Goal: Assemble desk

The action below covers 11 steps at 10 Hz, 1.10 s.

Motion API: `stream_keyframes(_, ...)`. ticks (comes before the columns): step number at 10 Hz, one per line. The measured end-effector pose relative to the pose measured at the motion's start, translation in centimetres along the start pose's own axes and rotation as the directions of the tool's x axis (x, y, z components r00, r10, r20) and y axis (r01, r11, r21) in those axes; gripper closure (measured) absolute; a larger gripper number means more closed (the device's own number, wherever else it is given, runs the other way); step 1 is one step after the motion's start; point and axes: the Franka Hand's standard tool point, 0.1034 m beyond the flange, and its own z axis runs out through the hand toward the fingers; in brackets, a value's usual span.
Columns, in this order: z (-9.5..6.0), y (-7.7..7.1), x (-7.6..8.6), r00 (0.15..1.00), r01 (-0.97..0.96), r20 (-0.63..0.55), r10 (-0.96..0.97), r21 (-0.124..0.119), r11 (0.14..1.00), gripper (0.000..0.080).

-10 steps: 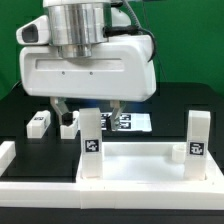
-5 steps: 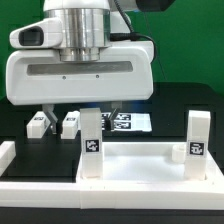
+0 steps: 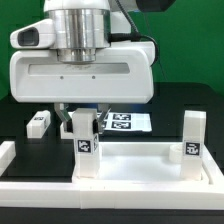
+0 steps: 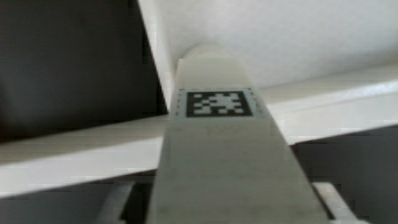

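Note:
The white desk top (image 3: 135, 168), a tray with a raised rim, lies at the front of the exterior view. Two tagged white legs stand on it: the left leg (image 3: 88, 150) and the right leg (image 3: 192, 142). My gripper (image 3: 86, 124) hangs over the left leg with one finger on each side of its top. In the wrist view this leg (image 4: 222, 140) fills the middle between my fingers (image 4: 128, 202). The jaws are closed on it. A loose leg (image 3: 38, 124) lies on the black table at the exterior view's left.
The marker board (image 3: 130, 122) lies on the black table behind the desk top. The big white gripper body hides the table's middle and whatever lies under it. A green wall stands behind.
My gripper has come down a little over the left leg. The second loose leg is now partly hidden behind a finger. The desk top has shifted slightly left.

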Motion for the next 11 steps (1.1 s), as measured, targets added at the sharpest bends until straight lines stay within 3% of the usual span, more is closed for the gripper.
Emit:
stream_keyframes(2,0.0,0.4,0.0,0.943,-0.333,0.009,0.334,-0.025,0.942,0.0511)
stream_keyframes(4,0.0,0.7,0.2,0.810,-0.582,0.044,0.584,-0.049,0.811,0.0511)
stream_keyframes(5,0.0,0.9,0.1,0.711,-0.700,0.047,0.701,-0.051,0.713,0.0511)
stream_keyframes(6,0.0,1.1,0.0,0.561,-0.825,0.061,0.826,-0.045,0.564,0.0511)
stream_keyframes(7,0.0,1.3,0.0,0.524,-0.848,0.073,0.848,-0.044,0.528,0.0508)
stream_keyframes(9,0.0,1.0,-0.2,0.396,-0.914,0.076,0.915,-0.066,0.401,0.0508)
stream_keyframes(10,0.0,1.0,-0.2,0.417,-0.904,0.077,0.905,-0.065,0.422,0.0508)
stream_keyframes(11,0.0,1.0,-0.3,0.533,-0.841,0.078,0.843,-0.059,0.537,0.0508)
